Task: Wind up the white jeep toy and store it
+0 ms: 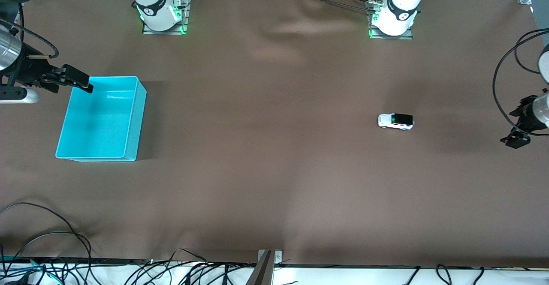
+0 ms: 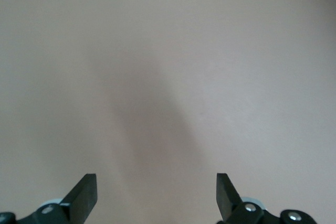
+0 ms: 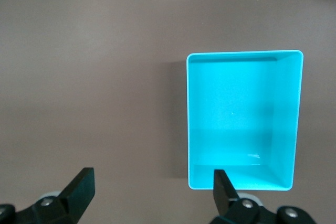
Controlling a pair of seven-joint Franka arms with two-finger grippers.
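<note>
Nearest the front camera, along the table's edge, a tangle of black cables point(image 1: 51, 250) lies over the brown cloth point(image 1: 274, 190) that covers the table. Farther in, toward the right arm's end, the cyan bin point(image 1: 135, 122) stands open with nothing in it. The white jeep toy point(image 1: 395, 121) sits upright on its wheels on the cloth toward the left arm's end, well apart from the bin, its black roof up and nothing touching it.

The left gripper point(image 1: 514, 141) hangs over bare cloth at the left arm's end of the table, apart from the jeep; its fingers point(image 2: 84, 195) are spread wide and hold nothing, with only plain cloth showing between them in the left wrist view. The right gripper point(image 1: 79, 81) hovers over the bin's farther corner, its fingers point(image 3: 79, 187) likewise parted and bare, the bin point(image 3: 294, 119) lying below it.

Farthest from the camera, the two arm bases point(image 1: 163, 15) stand along the table's edge with green lights glowing at their feet
</note>
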